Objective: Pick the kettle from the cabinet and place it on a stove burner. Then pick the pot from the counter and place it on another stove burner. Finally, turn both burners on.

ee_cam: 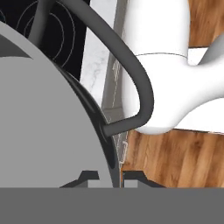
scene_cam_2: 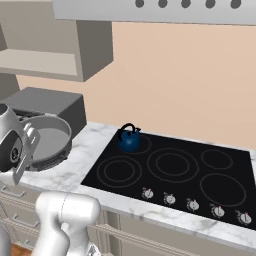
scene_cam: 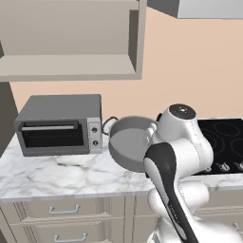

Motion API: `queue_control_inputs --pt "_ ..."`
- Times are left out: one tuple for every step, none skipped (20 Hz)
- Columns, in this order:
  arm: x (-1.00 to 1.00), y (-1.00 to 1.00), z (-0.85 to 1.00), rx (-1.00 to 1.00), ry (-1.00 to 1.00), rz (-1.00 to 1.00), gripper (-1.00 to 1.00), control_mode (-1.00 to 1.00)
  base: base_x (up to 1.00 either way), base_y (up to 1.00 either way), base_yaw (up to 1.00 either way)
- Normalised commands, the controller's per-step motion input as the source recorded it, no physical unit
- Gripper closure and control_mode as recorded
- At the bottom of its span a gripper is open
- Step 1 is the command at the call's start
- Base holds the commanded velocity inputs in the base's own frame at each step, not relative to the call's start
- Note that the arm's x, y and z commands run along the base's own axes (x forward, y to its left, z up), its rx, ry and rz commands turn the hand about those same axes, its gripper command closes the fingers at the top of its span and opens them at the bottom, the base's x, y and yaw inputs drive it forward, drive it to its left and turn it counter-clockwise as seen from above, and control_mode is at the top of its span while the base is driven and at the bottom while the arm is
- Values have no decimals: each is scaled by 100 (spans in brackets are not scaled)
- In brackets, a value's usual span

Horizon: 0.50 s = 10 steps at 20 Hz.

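Observation:
The grey pot (scene_cam: 128, 142) hangs tilted above the marble counter (scene_cam: 57, 174), its open side facing the left base camera. My gripper (ee_cam: 111, 178) is shut on the pot's rim (ee_cam: 98, 118), just below one loop handle (ee_cam: 140, 83). In the right base view the pot (scene_cam_2: 47, 140) sits left of the black stove (scene_cam_2: 125, 190), with my hand beside it. The dark-blue kettle (scene_cam_2: 129, 138) stands upright on the back-left burner (scene_cam_2: 142, 144). The front-left burner (scene_cam_2: 119, 171) and the larger middle burner (scene_cam_2: 172, 165) are bare. The open cabinet (scene_cam: 71, 66) is on the wall above.
A boxy grey toaster oven (scene_cam: 59, 124) stands on the counter, left of and behind the pot. Several knobs (scene_cam_2: 192, 204) line the stove's front edge. A range hood (scene_cam_2: 150, 10) hangs over the cooktop. Beige drawers (scene_cam: 64, 209) run below the counter.

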Motion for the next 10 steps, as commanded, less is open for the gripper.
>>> queue_control_inputs --pt "-8 -36 11 0 0 -12 100 -100 0 0 0" --pt "-8 -38 12 0 0 -12 100 -100 0 0 0" --pt "-9 -39 12 0 0 -12 100 -100 0 0 0" --pt "-10 -41 13 0 0 -11 100 -100 0 0 0" --pt "-8 -41 12 0 0 -11 100 -100 0 0 0" --pt "-9 -41 13 0 0 -11 100 -100 0 0 0" --pt "-9 -43 13 0 0 -11 100 -100 0 0 0" --pt "-9 -43 13 0 0 -11 100 -100 0 0 0" --pt "-11 -44 12 0 0 -11 100 -100 0 0 0" --pt "-11 -43 12 0 0 -11 100 -100 0 0 0"
